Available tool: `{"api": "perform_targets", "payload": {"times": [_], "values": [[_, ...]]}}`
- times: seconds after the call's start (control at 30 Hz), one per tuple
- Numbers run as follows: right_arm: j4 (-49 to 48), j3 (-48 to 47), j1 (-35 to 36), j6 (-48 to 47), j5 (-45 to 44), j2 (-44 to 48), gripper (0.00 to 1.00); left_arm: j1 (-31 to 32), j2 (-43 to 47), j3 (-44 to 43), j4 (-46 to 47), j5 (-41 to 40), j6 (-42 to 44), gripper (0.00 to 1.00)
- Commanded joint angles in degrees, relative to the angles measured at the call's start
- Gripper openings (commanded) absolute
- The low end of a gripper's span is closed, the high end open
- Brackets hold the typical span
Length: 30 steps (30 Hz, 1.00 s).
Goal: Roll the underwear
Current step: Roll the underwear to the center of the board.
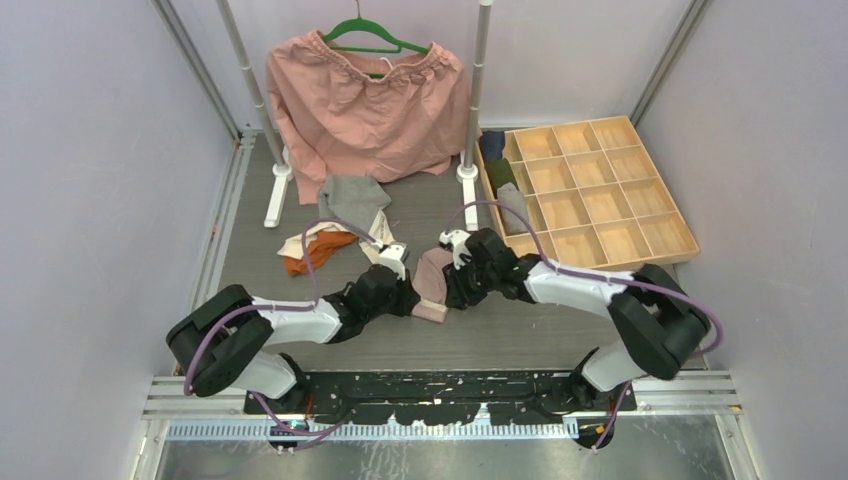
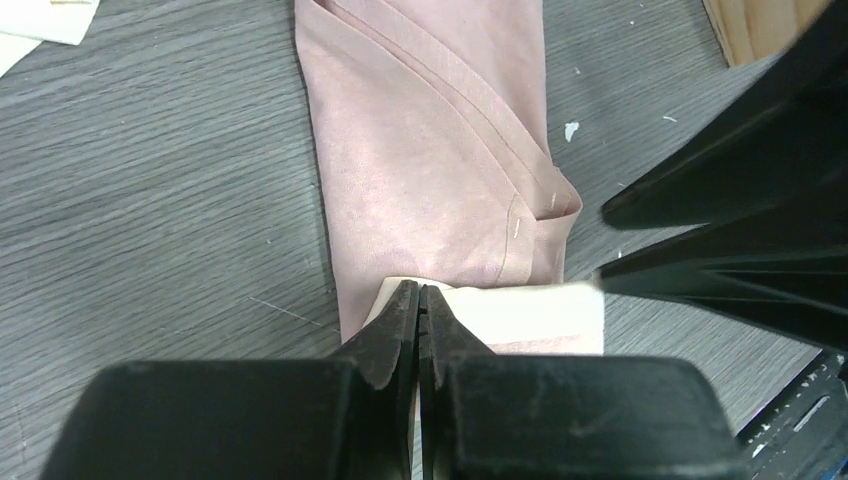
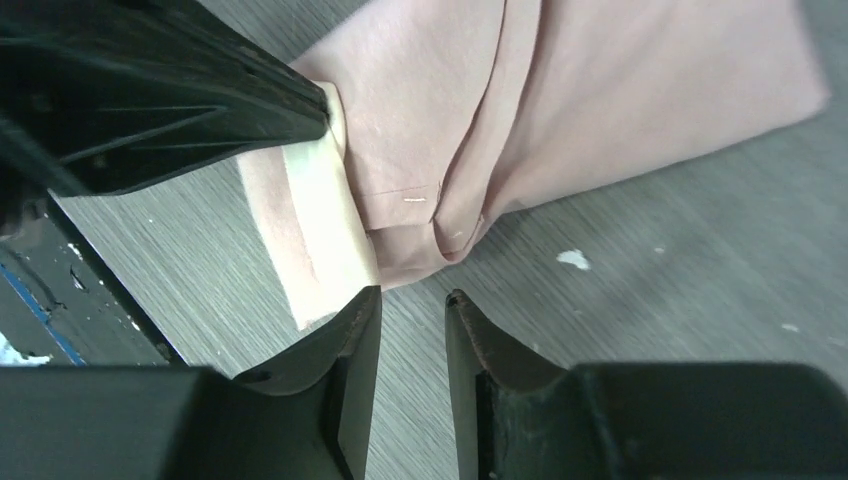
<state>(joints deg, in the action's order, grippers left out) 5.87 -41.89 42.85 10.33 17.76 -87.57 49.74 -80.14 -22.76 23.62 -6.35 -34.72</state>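
A dusty pink underwear (image 1: 433, 272) lies folded into a long strip on the grey table, between both grippers. Its cream waistband end (image 2: 540, 315) points toward the arm bases. My left gripper (image 2: 419, 290) is shut, its tips pinching that cream end. My right gripper (image 3: 413, 297) is open just off the same end (image 3: 320, 220), with bare table showing in its gap. From above, the left gripper (image 1: 410, 297) and the right gripper (image 1: 452, 290) flank the strip's near end. Grey (image 1: 352, 195), cream (image 1: 308, 240) and orange (image 1: 315, 258) underwear lie in a pile at the back left.
A large salmon garment (image 1: 365, 105) hangs on a green hanger (image 1: 375, 40) from a rack with white posts (image 1: 478, 90). A wooden divided tray (image 1: 590, 190) at the back right holds dark cloth rolls (image 1: 497, 160) and a grey one (image 1: 513, 203). Walls close in both sides.
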Motion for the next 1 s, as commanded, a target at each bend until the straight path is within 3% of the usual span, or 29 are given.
{"api": "perform_targets", "payload": {"times": [0.0,0.17,0.37,0.63,0.97], "values": [[-2.35,2.18,0.17,-8.70,-5.31,10.53,0.38,0.01,-2.33,0.07,-6.60,2.72,-1.48,0.01],[-8.60,5.07,1.64,-15.02,-3.61,17.09,0.42,0.01,-3.59,0.68,-8.26,4.30,-5.87,0.01],[-8.39,6.89,10.95,-32.49,-8.78,19.46,0.46,0.82,-1.15,3.32,-10.29,3.19,-12.82,0.01],[-10.35,6.72,21.68,-44.98,-16.14,13.29,0.50,2.91,0.13,3.02,-12.79,1.52,-14.32,0.01],[-12.70,5.31,27.72,-51.02,-28.66,5.41,0.53,3.00,-0.14,2.64,-12.81,1.34,-14.41,0.01]]}}
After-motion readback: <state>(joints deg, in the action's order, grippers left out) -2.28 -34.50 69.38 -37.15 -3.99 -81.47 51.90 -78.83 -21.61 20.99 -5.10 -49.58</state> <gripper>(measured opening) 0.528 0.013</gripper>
